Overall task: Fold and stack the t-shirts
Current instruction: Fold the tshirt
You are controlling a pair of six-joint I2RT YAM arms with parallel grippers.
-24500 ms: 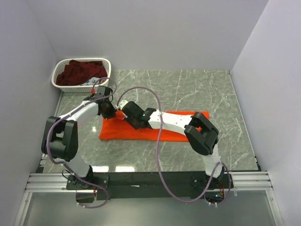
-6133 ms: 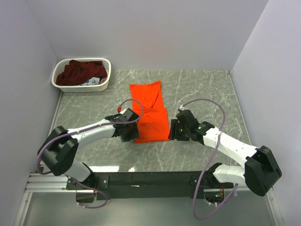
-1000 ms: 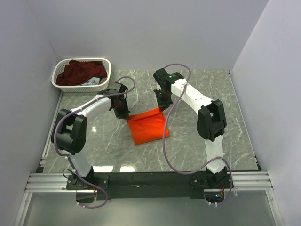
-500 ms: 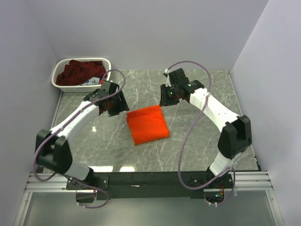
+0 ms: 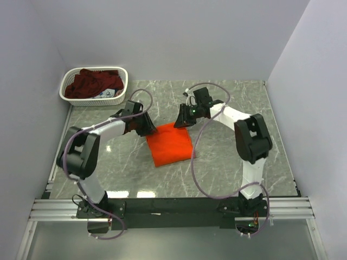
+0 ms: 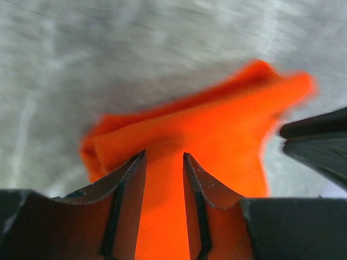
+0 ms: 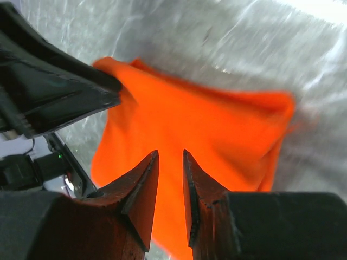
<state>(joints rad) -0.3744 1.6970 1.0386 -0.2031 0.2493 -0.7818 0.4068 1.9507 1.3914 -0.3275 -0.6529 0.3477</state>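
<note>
From above, the orange t-shirt [image 5: 171, 145] lies flat in the middle of the marble table [image 5: 282, 141], folded into a small packet. It sits a little askew, its far edge sloping up toward the right. It is so near to square that I cannot name a long axis, and no collar or sleeve shows to tell one end from the other. The left gripper [image 5: 151, 130] sits low at the packet's far left corner and the right gripper [image 5: 179, 123] at its far right corner; their dark bodies hide the fingers from here. The maroon t-shirt [image 5: 89, 83] is bunched in the white basket [image 5: 76, 101] at the table's far left corner, well apart.

The left wrist view is blurred. The two fingers [image 6: 130, 189] stand a narrow gap apart, with orange cloth showing through the gap and nothing visibly pinched. Whether the tips touch the cloth I cannot tell. A thick folded edge bulges at the cloth's left, and the other gripper's dark tip pokes in at the right border, cut off.

From the right wrist, the fingers [image 7: 143, 184] are likewise slightly parted and empty above the shirt. The left gripper's black body fills the upper left, ending at the shirt's corner, and the cloth's right side is smeared
</note>
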